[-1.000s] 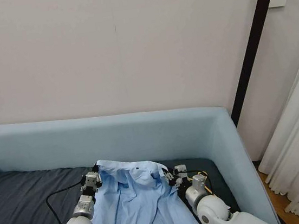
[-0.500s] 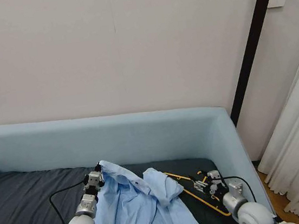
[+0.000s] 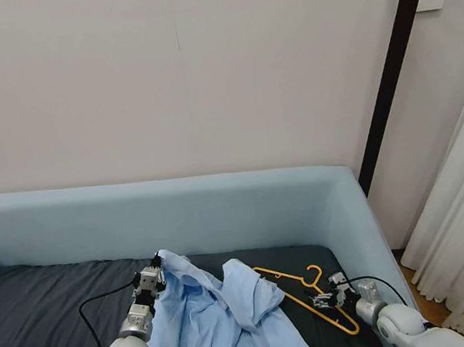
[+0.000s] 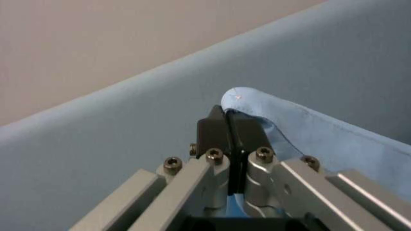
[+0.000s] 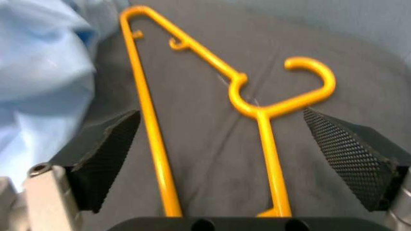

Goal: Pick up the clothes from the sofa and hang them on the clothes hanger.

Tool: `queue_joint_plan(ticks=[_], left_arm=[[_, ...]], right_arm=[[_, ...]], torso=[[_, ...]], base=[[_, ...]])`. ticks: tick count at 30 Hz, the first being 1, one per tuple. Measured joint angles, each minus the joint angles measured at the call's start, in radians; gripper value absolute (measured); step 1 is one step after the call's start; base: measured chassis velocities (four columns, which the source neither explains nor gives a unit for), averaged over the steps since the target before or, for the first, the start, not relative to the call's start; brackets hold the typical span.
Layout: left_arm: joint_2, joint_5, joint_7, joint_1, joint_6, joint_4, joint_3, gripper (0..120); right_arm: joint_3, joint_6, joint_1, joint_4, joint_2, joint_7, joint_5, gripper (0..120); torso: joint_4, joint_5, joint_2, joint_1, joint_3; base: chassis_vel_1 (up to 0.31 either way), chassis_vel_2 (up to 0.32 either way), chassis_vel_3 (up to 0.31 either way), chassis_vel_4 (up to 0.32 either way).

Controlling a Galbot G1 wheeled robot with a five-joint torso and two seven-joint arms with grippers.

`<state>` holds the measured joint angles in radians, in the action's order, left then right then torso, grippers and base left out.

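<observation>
Left end effector [image 3: 155, 264] was clamped together on shirt [image 3: 225, 320] edge, fold of blue cloth pinched between fingertips [image 4: 218, 126] and held up off sofa [image 3: 178, 216] seat. Rest of shirt lay crumpled on dark seat, toward sofa's right end. Right end effector [image 3: 322, 300] was spread wide apart, holding nothing, low over yellow hanger [image 3: 301, 288]. Hanger's bars ran between pads [image 5: 106, 154]; contact could not be told. Hanger lay flat on seat, just beside shirt
</observation>
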<state>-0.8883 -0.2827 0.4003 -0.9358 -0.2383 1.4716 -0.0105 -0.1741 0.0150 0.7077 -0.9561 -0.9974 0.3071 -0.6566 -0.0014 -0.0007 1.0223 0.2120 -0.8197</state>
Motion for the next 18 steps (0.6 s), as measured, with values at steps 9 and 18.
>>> queue_joint_plan(ticks=[9, 18], left_arm=[[-0.008, 0.006, -0.007, 0.004, -0.008, -0.014, -0.007, 0], [-0.015, 0.024, -0.007, 0.0, -0.012, -0.01, -0.002, 0]], right_arm=[[0.023, 0.02, -0.015, 0.129, -0.06, 0.011, 0.031, 71], [0.031, 0.04, -0.051, 0.217, -0.072, 0.042, 0.05, 38]], torso=[[0.0, 0.0, 0.0, 0.0, 0.0], [0.0, -0.0001, 0.0, 0.0, 0.0]], base=[[0.0, 0.0, 0.0, 0.0], [0.0, 0.0, 0.0, 0.0]])
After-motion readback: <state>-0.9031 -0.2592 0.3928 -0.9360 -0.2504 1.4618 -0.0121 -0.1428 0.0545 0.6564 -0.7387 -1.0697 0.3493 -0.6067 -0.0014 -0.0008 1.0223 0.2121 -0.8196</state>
